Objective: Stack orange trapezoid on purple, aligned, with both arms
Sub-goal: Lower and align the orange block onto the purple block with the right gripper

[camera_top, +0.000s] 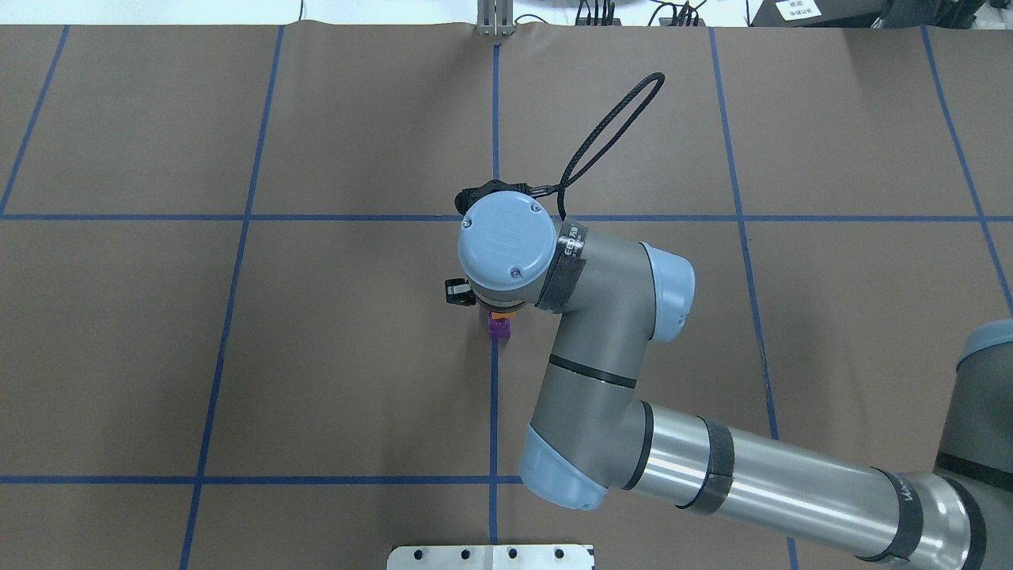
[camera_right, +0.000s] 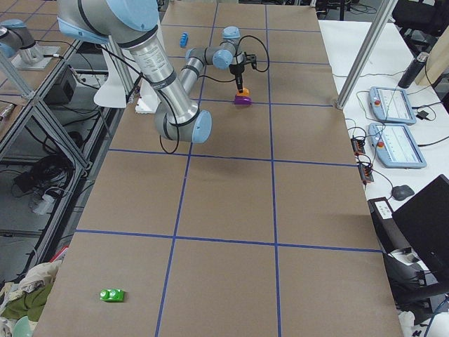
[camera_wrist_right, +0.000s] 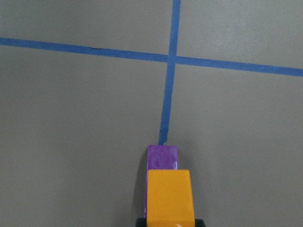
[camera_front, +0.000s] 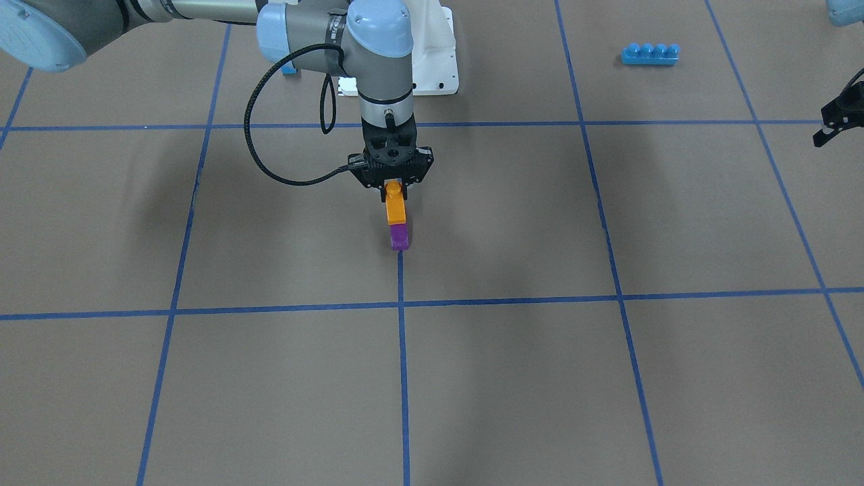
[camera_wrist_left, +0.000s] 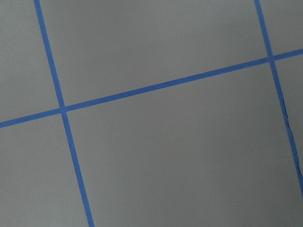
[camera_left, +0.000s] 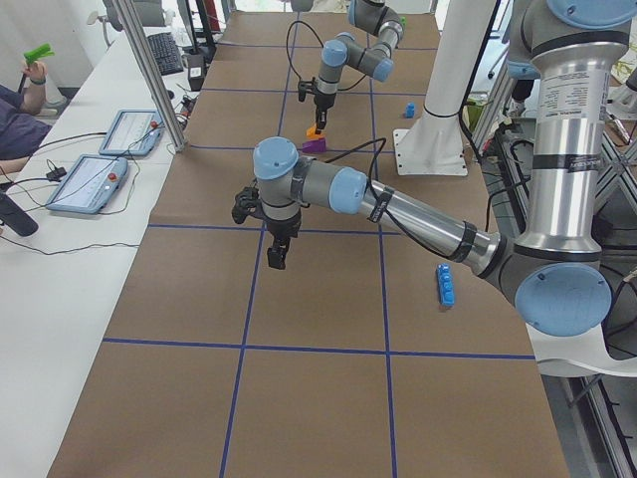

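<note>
My right gripper (camera_front: pixel 395 192) points straight down, shut on the orange trapezoid (camera_front: pixel 395 208). The orange block sits directly over the purple block (camera_front: pixel 399 238), which stands on the blue tape line at mid-table. The two touch or nearly touch; I cannot tell which. In the right wrist view the orange block (camera_wrist_right: pixel 169 194) covers most of the purple one (camera_wrist_right: pixel 162 157), whose far edge sticks out. My left gripper (camera_front: pixel 833 125) hangs empty over bare table far to the side, also in the exterior left view (camera_left: pixel 276 251); its jaws are open.
A long blue four-stud brick (camera_front: pixel 650 53) lies near the left arm's base. A small blue block (camera_left: pixel 408 110) sits by the white pedestal (camera_front: pixel 435 61). A green block (camera_right: pixel 111 295) lies at the far right end of the table.
</note>
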`<state>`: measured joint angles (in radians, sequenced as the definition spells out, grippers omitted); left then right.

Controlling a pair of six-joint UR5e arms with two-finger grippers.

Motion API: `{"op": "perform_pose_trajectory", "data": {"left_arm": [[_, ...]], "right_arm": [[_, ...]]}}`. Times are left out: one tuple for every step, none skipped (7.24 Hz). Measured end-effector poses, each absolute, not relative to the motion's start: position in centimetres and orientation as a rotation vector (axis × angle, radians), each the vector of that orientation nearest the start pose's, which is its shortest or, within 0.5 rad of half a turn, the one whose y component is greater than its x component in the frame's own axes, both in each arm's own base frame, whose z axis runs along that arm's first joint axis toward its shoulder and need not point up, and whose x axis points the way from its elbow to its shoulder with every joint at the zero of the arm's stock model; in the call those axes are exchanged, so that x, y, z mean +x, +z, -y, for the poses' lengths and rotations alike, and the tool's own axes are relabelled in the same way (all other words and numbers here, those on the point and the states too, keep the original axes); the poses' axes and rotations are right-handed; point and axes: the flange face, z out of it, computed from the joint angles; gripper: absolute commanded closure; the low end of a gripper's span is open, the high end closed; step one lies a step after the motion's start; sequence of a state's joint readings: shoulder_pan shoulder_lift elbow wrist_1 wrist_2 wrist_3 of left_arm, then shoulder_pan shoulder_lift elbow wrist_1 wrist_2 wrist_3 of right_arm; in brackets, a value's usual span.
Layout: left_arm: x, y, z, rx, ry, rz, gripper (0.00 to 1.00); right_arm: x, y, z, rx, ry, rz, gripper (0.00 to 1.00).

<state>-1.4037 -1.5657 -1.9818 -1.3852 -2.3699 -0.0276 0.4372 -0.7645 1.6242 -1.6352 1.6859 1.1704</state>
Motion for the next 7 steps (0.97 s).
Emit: {"op": "perform_pose_trajectory", "data": {"left_arm": [[1.73, 47.93, 47.46, 0.129, 0.219, -0.814, 0.00], [1.73, 47.95, 47.48, 0.128, 0.219, -0.814, 0.00], [1.74, 47.99, 47.49, 0.128, 0.218, -0.814, 0.00], [1.74, 48.03, 47.49, 0.127, 0.218, -0.813, 0.00], [1.73, 48.09, 47.47, 0.126, 0.218, -0.813, 0.00], [1.72, 48.11, 47.46, 0.126, 0.218, -0.812, 0.00], [1.73, 48.08, 47.45, 0.126, 0.218, -0.813, 0.00]], "right_arm": [[-58.59, 15.81, 40.84, 0.222, -0.008, 0.769, 1.00], [-58.60, 15.80, 40.85, 0.222, -0.006, 0.770, 1.00], [-58.62, 15.77, 40.85, 0.221, -0.006, 0.771, 1.00], [-58.61, 15.67, 40.85, 0.222, -0.005, 0.773, 1.00], [-58.67, 15.57, 40.79, 0.222, -0.005, 0.774, 1.00], [-58.77, 15.58, 40.70, 0.221, -0.005, 0.774, 1.00], [-58.94, 15.69, 40.58, 0.220, -0.006, 0.771, 1.00]]}}
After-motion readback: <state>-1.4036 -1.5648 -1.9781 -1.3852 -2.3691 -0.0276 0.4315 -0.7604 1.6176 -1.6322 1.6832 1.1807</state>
